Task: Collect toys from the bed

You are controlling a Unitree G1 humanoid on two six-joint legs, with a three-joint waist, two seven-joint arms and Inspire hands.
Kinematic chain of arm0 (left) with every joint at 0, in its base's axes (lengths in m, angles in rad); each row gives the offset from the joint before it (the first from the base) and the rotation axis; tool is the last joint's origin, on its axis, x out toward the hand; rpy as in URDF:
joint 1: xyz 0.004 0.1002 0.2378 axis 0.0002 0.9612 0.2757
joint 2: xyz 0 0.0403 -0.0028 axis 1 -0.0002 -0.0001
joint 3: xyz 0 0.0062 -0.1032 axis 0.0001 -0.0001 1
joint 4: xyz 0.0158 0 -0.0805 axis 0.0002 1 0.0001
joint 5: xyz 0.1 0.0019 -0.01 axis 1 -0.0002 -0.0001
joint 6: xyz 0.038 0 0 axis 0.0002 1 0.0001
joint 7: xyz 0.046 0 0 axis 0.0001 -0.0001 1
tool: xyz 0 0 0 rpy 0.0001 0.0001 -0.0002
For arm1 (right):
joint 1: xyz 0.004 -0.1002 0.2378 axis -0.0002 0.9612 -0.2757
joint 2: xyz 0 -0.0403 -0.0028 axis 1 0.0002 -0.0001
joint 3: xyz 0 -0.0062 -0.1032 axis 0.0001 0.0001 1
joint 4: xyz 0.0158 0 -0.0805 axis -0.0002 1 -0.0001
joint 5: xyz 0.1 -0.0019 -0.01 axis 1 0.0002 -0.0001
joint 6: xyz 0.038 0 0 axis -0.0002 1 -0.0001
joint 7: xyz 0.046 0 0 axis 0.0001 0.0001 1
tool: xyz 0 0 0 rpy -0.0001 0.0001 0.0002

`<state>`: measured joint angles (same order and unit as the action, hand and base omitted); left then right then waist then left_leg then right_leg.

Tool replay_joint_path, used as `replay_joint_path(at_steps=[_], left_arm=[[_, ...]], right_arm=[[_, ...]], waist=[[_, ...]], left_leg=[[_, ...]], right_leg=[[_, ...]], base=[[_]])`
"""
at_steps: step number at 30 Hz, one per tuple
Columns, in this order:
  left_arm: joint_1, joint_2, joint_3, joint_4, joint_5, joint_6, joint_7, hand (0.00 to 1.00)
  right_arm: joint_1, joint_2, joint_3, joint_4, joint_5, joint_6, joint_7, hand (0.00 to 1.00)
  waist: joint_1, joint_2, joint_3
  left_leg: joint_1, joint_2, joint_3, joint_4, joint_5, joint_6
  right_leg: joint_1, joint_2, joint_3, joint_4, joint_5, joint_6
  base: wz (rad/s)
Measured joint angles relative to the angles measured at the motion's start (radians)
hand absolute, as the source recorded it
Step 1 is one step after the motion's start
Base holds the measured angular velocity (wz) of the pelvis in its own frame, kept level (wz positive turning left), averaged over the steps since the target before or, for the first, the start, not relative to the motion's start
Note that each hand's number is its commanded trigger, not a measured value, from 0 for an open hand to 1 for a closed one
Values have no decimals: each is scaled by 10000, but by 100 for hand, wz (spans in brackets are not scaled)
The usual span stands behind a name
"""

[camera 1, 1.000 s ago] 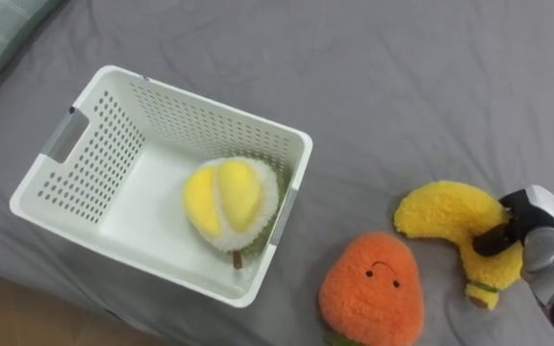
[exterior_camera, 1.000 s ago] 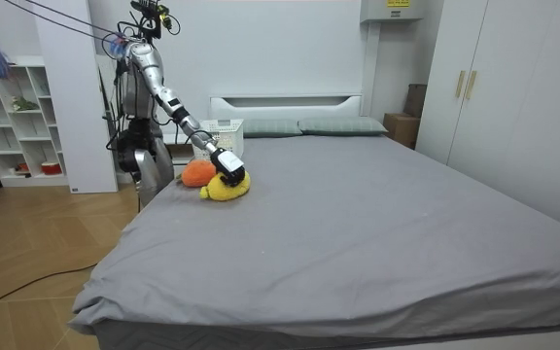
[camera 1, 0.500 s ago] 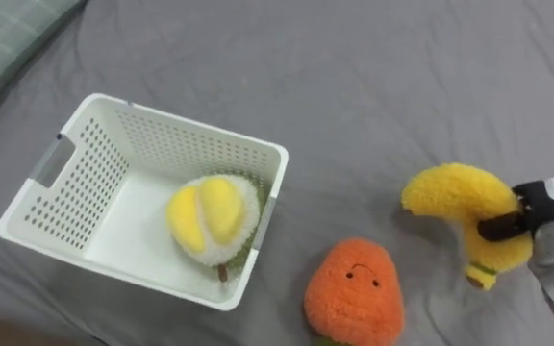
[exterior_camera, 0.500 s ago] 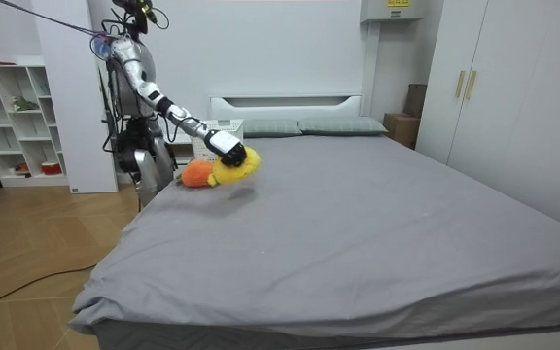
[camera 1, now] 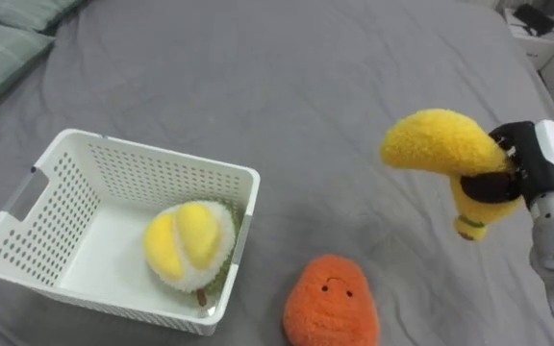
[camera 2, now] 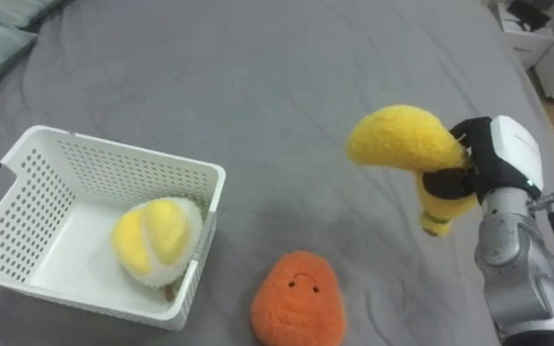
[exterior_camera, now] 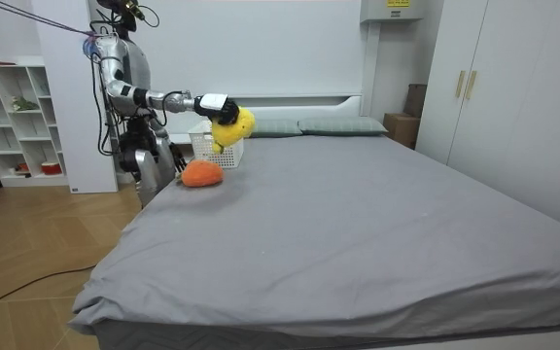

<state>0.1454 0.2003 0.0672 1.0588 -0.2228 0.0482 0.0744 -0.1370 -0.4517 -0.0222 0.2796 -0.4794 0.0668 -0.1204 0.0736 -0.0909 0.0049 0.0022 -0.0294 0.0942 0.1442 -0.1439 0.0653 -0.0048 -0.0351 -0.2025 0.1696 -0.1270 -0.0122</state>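
Note:
My right hand (camera 1: 530, 171) (camera 2: 493, 159) is shut on a yellow plush banana (camera 1: 442, 151) (camera 2: 398, 141) and holds it in the air above the grey bed (camera 1: 287, 86), right of the basket. An orange plush toy with a small face (camera 1: 330, 303) (camera 2: 296, 300) lies on the bed near the edge on my side. The white perforated basket (camera 1: 51, 181) (camera 2: 27, 159) sits at the left and holds a yellow and white plush durian (camera 1: 187, 243) (camera 2: 156, 237). In the room view the raised banana (exterior_camera: 232, 124) hangs in front of the basket (exterior_camera: 205, 148), with the orange toy (exterior_camera: 201, 173) below.
Pale green pillows (camera 1: 8, 38) lie at the bed's head, upper left. I stand at the bed's side by a white shelf unit (exterior_camera: 13, 122). A nightstand (camera 1: 537, 19) shows at the upper right; wardrobes (exterior_camera: 513, 97) line the room view's right.
My right hand has lifted the banana off the bed and carried it up. I have straightened up, and the eye view has shifted with it.

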Motion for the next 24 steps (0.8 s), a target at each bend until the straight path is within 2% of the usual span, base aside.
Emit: replay_joint_path(at_steps=[5, 9, 14, 19, 21, 22, 24], left_arm=[[25, -84, 255, -12, 421, -38, -11, 0], [39, -232, 313, -80, 978, -43, -39, 0], [-12, -304, 289, -81, 1089, -41, -41, 0], [7, -326, 313, -117, 1510, 0, -41, 0], [16, -345, 343, -150, 1540, 70, -44, 0], [11, -353, 342, -152, 1533, 75, -45, 0], [1, -433, 329, -149, 1524, 88, -43, 0]], right_arm=[[13, 294, 3, -1694, -87, 225, 724, 100], [-1, 615, 60, -3075, -294, 225, 1158, 100], [-77, 994, 575, -3707, -295, 475, 1647, 100], [-232, 1051, 946, -4164, -462, 778, 2463, 100], [-304, 1123, 1189, -4266, -889, 1011, 2838, 100], [-305, 1197, 1224, -4323, -1065, 1065, 2958, 100], [-420, 1649, 1374, -4432, -1252, 1199, 3357, 100]], waist=[[105, 70, 31], [229, 82, 35], [542, 19, 9], [769, -9, 16], [971, -24, 35], [1028, -36, 29], [1097, -80, 38]], left_leg=[[169, -2, 3, -17, -16, -8], [281, -11, -48, -18, -65, 2], [289, -21, -242, -18, -79, 2], [279, -36, -381, -20, -78, 2], [396, -31, -397, -60, -81, 0], [421, -31, -398, -106, -80, 0], [416, -33, -411, -132, -80, -1]], right_leg=[[179, 6, 41, -21, -31, 8], [347, -6, -20, -20, -83, 40], [417, -12, -153, 3, -93, 47], [471, -28, -256, 8, -93, 48], [582, -20, -252, -5, -95, 50], [592, -21, -252, -1, -98, 55], [592, -21, -258, 1, -100, 58]], base=[[0], [5], [10], [9], [0], [0], [0]])
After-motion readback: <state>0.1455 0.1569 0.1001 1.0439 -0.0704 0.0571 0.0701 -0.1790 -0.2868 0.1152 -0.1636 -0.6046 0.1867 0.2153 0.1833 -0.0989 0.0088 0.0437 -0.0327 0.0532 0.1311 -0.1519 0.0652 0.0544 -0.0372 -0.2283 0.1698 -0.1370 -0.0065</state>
